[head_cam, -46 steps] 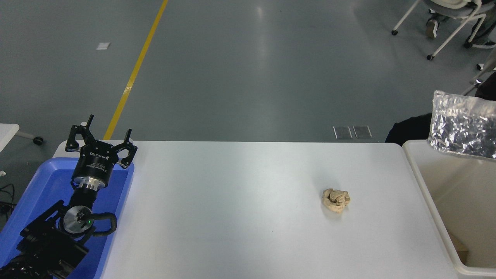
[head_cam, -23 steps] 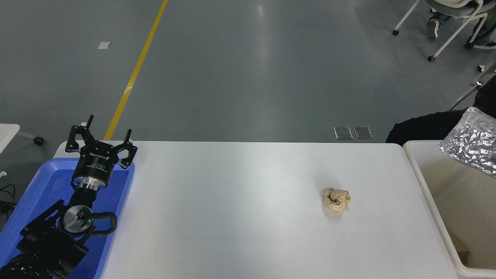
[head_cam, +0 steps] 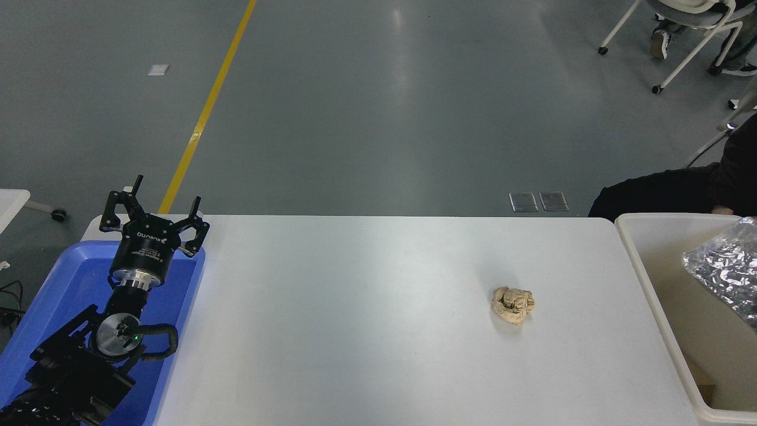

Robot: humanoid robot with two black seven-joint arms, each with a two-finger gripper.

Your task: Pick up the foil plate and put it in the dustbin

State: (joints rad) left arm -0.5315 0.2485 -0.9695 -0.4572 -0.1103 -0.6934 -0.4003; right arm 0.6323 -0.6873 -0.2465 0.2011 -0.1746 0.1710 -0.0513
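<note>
The foil plate [head_cam: 726,269], crinkled shiny silver, shows at the right edge inside the opening of the dustbin [head_cam: 650,278], partly cut off by the picture's edge. The dustbin is a large cream-white bin at the table's right end. No gripper shows at the plate; my right arm is out of view. My left gripper [head_cam: 152,204] is open and empty, parked over the blue tray at the lower left.
A small crumpled brown paper ball [head_cam: 513,305] lies on the white table [head_cam: 366,319] right of centre. A blue plastic tray [head_cam: 65,296] sits under my left arm. A person in dark clothing [head_cam: 680,189] is behind the dustbin. Wheeled chairs stand at the top right.
The foil plate has moved down and to the right, from above the dustbin's rim into its opening. My left arm has not moved.
</note>
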